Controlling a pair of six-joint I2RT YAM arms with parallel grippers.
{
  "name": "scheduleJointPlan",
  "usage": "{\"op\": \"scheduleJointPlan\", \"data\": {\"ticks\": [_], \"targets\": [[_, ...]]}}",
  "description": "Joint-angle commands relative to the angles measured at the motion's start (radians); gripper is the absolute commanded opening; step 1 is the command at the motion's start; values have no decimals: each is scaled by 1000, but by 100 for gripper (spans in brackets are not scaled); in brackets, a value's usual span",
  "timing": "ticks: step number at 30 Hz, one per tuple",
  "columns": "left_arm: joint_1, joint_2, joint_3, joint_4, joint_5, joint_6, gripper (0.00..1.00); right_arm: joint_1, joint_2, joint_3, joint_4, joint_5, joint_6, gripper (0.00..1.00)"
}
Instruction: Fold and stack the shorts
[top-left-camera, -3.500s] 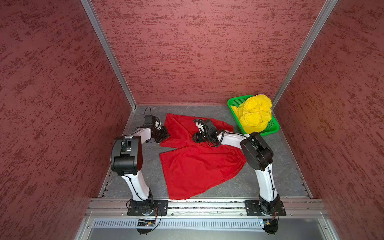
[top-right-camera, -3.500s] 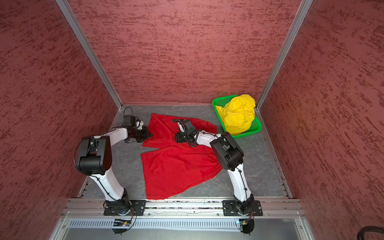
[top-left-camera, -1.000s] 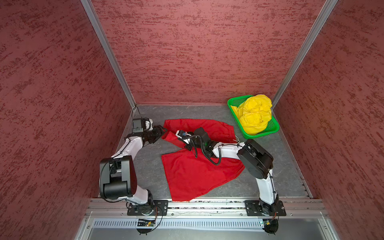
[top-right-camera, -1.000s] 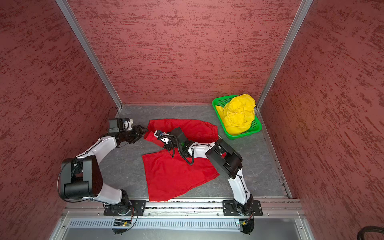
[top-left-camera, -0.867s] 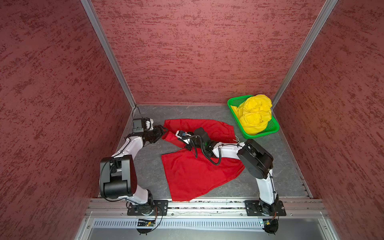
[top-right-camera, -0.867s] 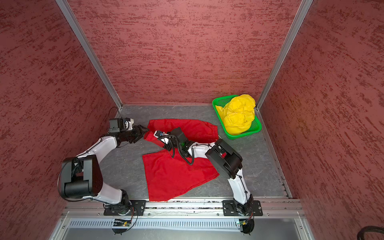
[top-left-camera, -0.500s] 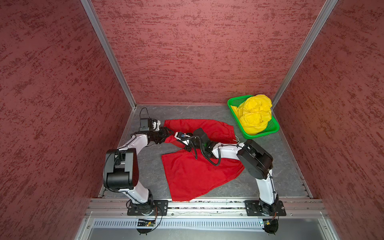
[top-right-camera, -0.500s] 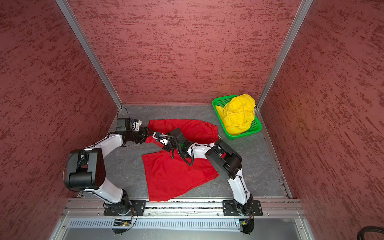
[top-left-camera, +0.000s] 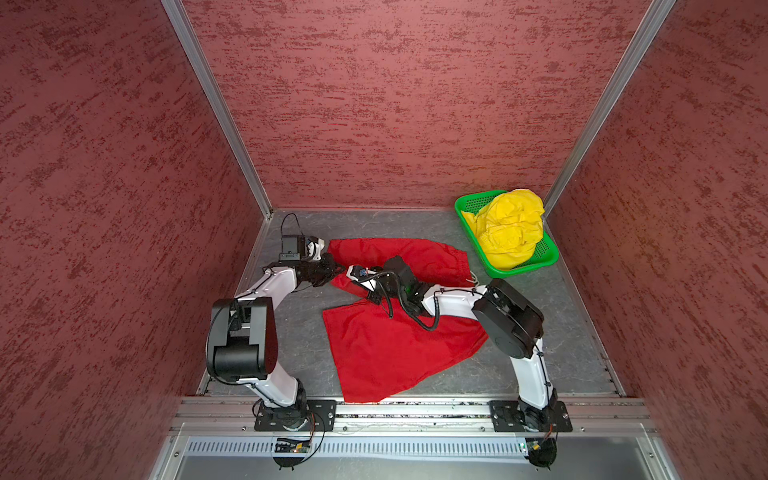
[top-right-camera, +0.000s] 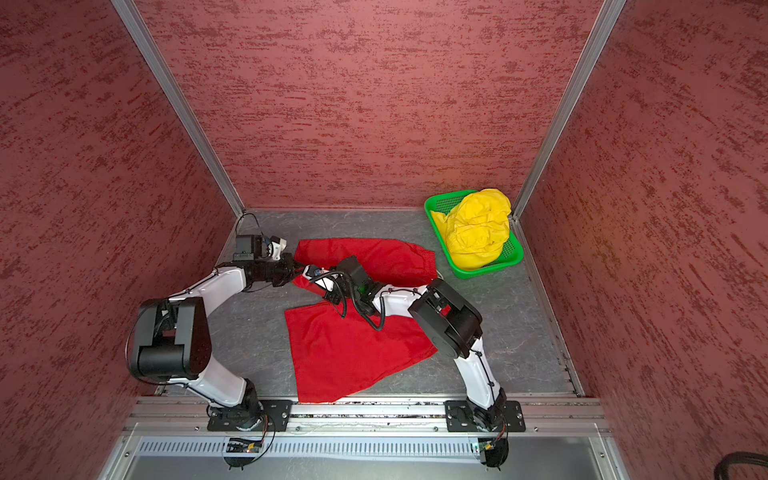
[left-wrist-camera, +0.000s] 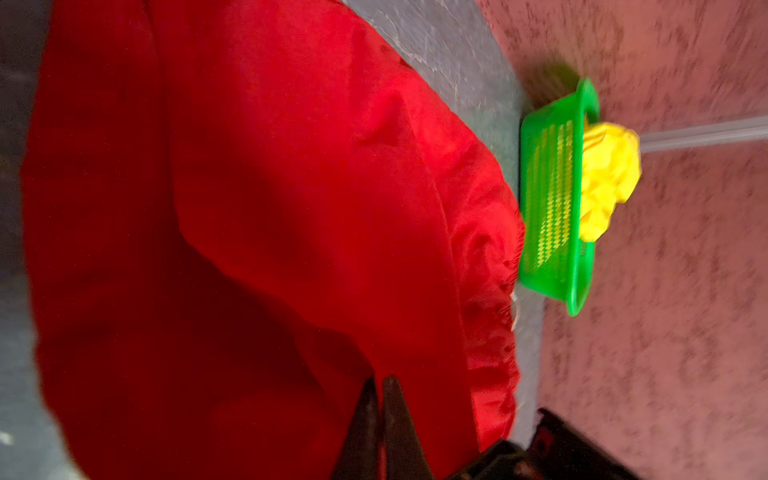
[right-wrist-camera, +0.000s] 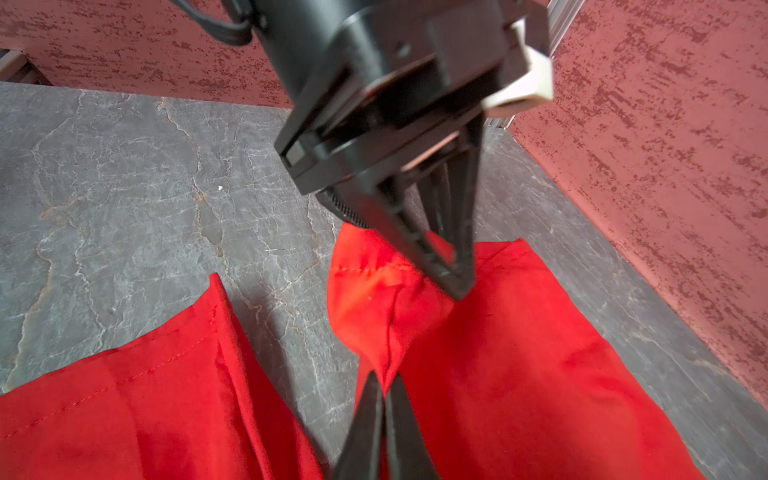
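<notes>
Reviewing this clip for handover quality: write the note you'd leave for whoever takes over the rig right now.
Left gripper: shut on the bright red cloth shorts, near the far leg's hem.
Right gripper: jaws nearly together, pinching a raised fold of the same leg close by.
Those shorts lie spread on the grey stone-patterned table, near leg flat. The crumpled yellow cloth shorts sit in the green perforated plastic basket at the far right corner.
Done: no finished fold, nothing stacked.
Left: fold the red pair, fetch and fold the yellow pair, stack both.

Shorts (top-left-camera: 395, 349) mid table (top-left-camera: 299, 332), second pair (top-left-camera: 509, 237) in basket (top-left-camera: 519, 270), right, perhaps touching wall (top-left-camera: 415, 166).
</notes>
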Motion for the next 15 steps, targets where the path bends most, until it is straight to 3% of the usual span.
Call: {"op": "scheduleJointPlan", "data": {"ticks": [1, 3, 8, 10, 15], "targets": [[9, -65, -17, -2, -19, 16, 0, 5, -7, 20, -12, 12, 65, 31], [14, -86, -35, -4, -50, 21, 0, -10, -32, 26, -39, 13, 159, 40], [15, -120, -81, -1, -90, 32, 0, -85, -70, 46, -69, -130, 451, 50], [13, -122, -92, -1, -99, 32, 0, -106, -56, 75, -92, -129, 544, 51], [6, -148, -118, -7, -137, 35, 0, -117, 41, 207, -246, -39, 607, 49]]}}
